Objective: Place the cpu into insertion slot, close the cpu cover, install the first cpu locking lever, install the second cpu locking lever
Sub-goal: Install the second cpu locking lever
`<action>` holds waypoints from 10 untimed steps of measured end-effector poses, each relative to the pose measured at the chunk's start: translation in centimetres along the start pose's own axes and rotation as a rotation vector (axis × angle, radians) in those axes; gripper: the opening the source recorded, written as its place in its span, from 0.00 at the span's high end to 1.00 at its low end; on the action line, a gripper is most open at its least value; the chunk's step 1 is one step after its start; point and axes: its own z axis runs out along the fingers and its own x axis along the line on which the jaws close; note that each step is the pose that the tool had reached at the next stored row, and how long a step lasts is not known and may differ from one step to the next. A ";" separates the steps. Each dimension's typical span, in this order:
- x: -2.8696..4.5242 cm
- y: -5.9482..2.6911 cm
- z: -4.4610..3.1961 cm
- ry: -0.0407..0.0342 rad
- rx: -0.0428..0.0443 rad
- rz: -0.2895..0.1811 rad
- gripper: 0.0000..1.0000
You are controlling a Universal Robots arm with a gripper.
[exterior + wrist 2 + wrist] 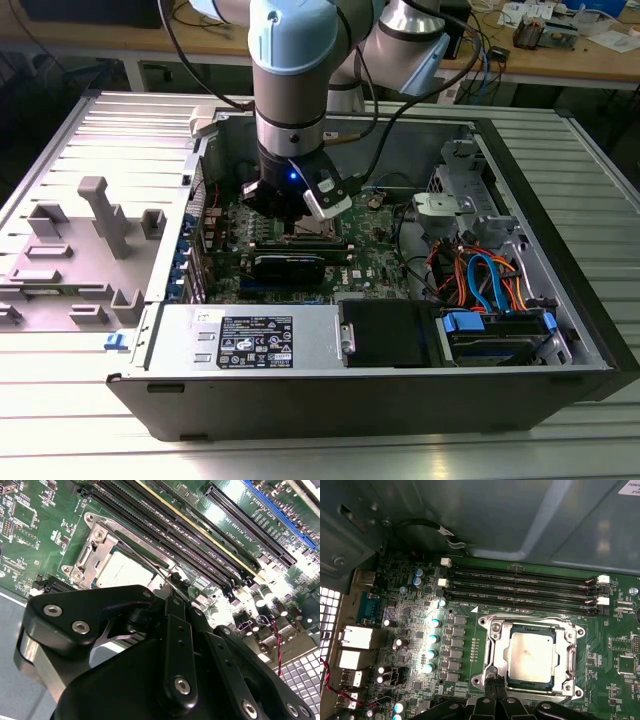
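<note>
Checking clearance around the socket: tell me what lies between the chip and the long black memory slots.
In the first wrist view, the silvery cover frame and a thin wire lever lie between the chip and the memory slots, then a strip of green board.

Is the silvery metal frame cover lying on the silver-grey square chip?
Touching: in the first wrist view the silvery frame cover lies closed, overlapping the chip edges.

Long black memory slots (520, 587) cross the green motherboard (420, 630).
</note>
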 end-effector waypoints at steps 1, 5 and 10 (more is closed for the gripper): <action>0.00 0.00 0.02 -0.0001 -0.0009 0.000 0.89; 0.00 -0.01 0.08 -0.0004 -0.0035 0.000 0.89; -0.01 0.11 -0.83 -0.0004 -0.0037 0.000 0.89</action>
